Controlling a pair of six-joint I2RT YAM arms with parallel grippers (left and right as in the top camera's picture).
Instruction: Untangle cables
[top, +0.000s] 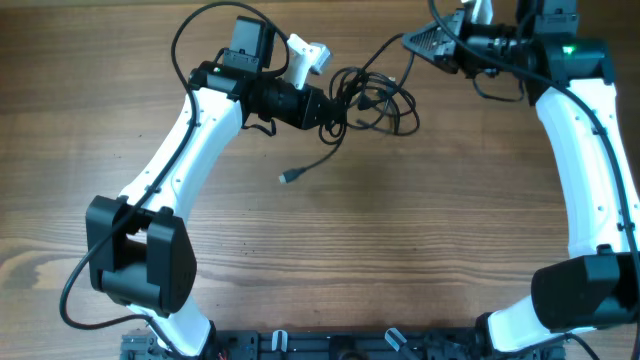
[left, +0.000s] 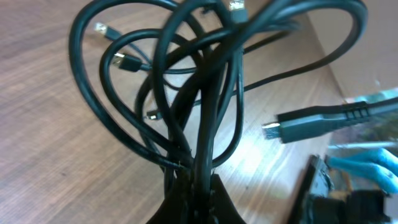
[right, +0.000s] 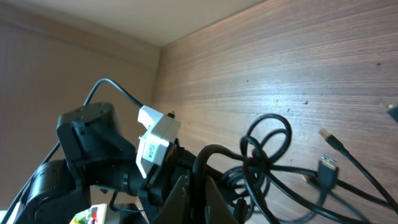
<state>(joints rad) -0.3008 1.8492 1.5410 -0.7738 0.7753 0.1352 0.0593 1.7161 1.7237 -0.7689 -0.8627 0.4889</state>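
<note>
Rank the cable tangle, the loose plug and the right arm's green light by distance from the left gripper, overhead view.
1. Cable tangle: clamped in the left gripper, spreading to its right.
2. Loose plug: hanging above the table, toward the near edge.
3. Green light: far right, on the right arm.

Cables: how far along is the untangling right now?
Nothing looks done yet: the cables are one knotted clump of overlapping loops. In hand: the left gripper is shut on several strands at the clump. The right gripper is shut, apparently on one strand leading out of it. Left to do: separating every cable. Only one plug end trails clear of the clump.
</note>
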